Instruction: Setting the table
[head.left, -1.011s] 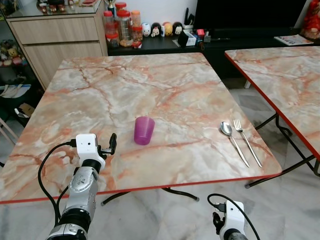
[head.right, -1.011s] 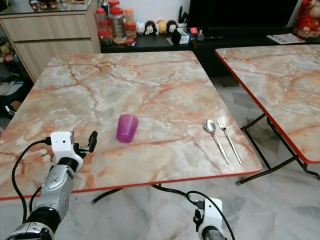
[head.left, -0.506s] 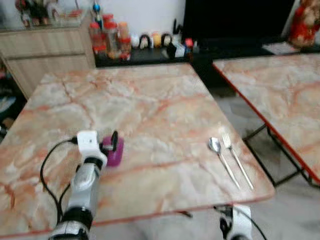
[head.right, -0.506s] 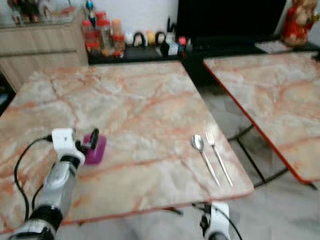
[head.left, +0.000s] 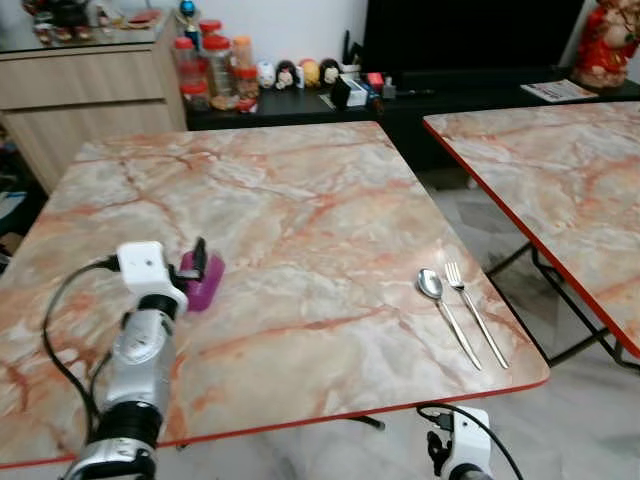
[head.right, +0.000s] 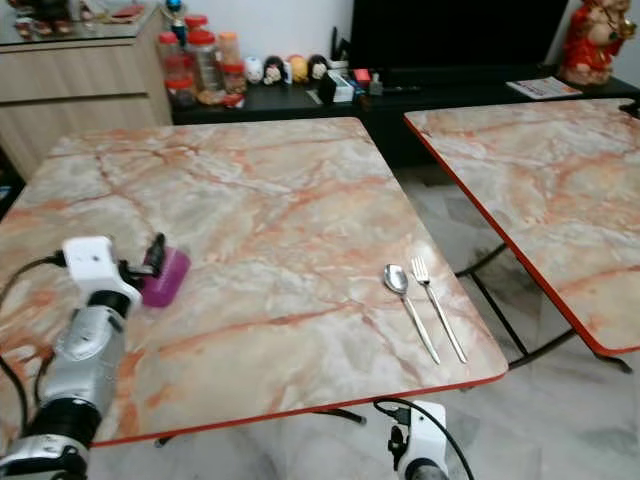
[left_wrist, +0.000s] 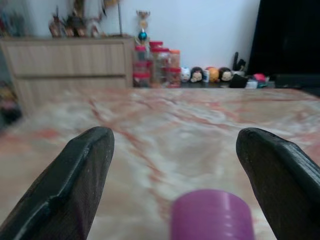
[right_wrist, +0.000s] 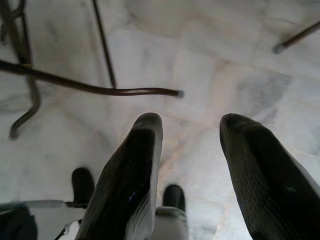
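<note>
L gripper (left_wrist: 172, 165) wide open, holding nothing — purple cup (left_wrist: 212, 215) sits upside down on the table (head.left: 330, 200), just ahead, low and nearer the right finger. L arm far nearer; R gripper (right_wrist: 192, 145) hangs below table edge, fingers apart, empty.

A square folding table (head.left: 300, 200) with an orange-veined marble top and a red edge carries a purple cup (head.left: 203, 282) near its left side. A spoon (head.left: 444, 312) and a fork (head.left: 474, 310) lie side by side near its right front corner, well apart from the cup, handles toward the front edge
</note>
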